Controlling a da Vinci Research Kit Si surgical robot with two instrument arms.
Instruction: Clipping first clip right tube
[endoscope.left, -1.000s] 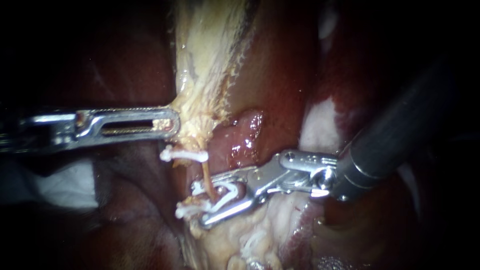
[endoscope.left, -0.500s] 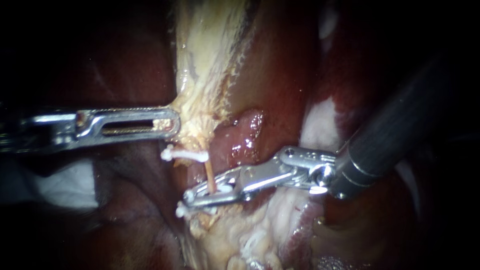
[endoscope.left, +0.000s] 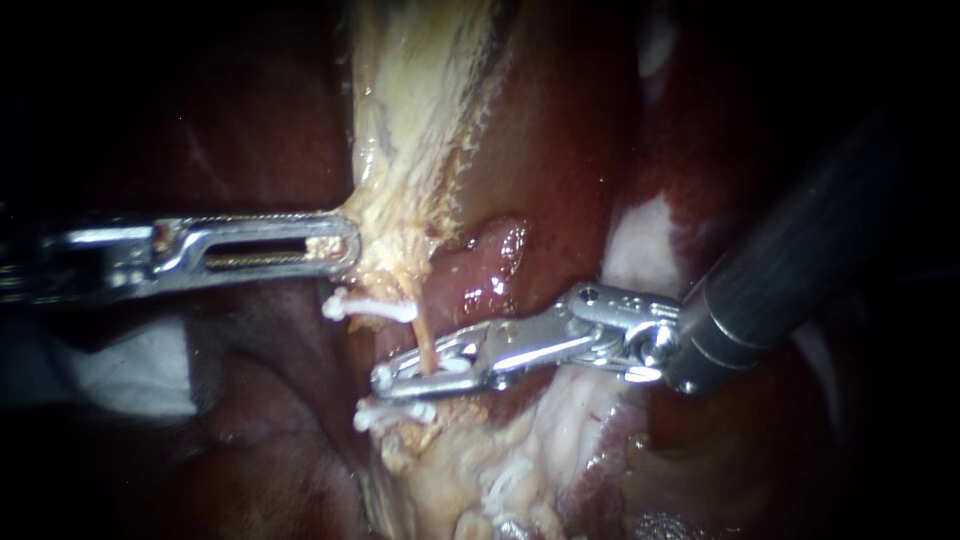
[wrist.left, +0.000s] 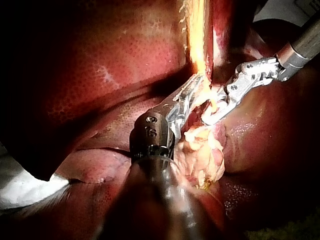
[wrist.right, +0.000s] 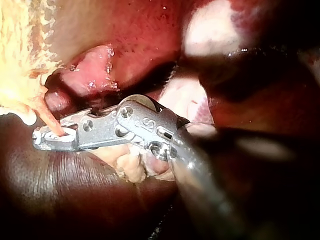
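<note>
Your left instrument (endoscope.left: 340, 245) comes in level, jaws pinching the edge of the pale yellowish tissue (endoscope.left: 410, 120) and holding it taut toward its own side. That strip of tissue lies over the liver (endoscope.left: 560, 150).

The thin tube (endoscope.left: 421, 332), orange, drops from the lower end of that tissue and passes straight between the jaws of your right instrument (endoscope.left: 390, 378). These jaws are still open around the thin tube, one on each side. White shows in the slot between them, which I take for the new clip (endoscope.left: 452, 364). The right wrist view agrees: the thin tube (wrist.right: 50, 120) enters the open jaws near their tip.

An upper white clip (endoscope.left: 365, 310) sits just above the jaws and a lower white clip (endoscope.left: 385, 410) just below. Both lie beside the tube's line. Whether they grip this tube or another one behind it, you cannot tell from here, nor whether this is the task's right tube.

Judged progress: late. Placement looks done; the squeeze is still to come. Left for you: close the jaws to latch the clip, then release and back off. It has not latched yet
</note>
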